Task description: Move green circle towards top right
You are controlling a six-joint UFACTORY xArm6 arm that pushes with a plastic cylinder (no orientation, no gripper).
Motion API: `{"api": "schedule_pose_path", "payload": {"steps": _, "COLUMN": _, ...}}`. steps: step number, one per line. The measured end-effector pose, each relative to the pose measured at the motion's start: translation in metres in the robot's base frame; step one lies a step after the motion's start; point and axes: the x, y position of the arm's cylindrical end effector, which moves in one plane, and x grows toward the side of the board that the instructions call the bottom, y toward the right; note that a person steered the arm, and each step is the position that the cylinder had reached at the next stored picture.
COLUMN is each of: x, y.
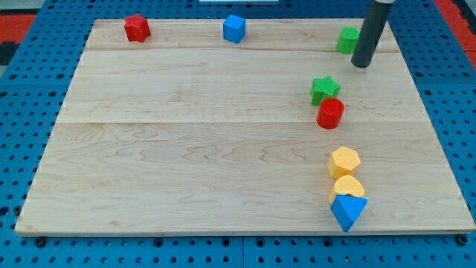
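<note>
The green circle (347,40) is a small green cylinder near the top right of the wooden board (186,134), partly hidden by my rod. My tip (361,65) rests on the board just to the right of and slightly below the green circle, touching or nearly touching it. The dark rod rises from the tip to the view's top edge.
A green star (324,89) lies below the green circle with a red cylinder (330,113) against it. A yellow hexagon (344,161), a yellow block (346,187) and a blue triangle (348,211) are clustered at the bottom right. A red star (137,27) and a blue block (234,28) sit along the top edge.
</note>
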Motion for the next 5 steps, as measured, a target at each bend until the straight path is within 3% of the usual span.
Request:
{"api": "schedule_pose_path", "payload": {"steps": 4, "x": -0.066, "y": -0.007}}
{"api": "schedule_pose_path", "payload": {"steps": 5, "x": -0.040, "y": -0.001}}
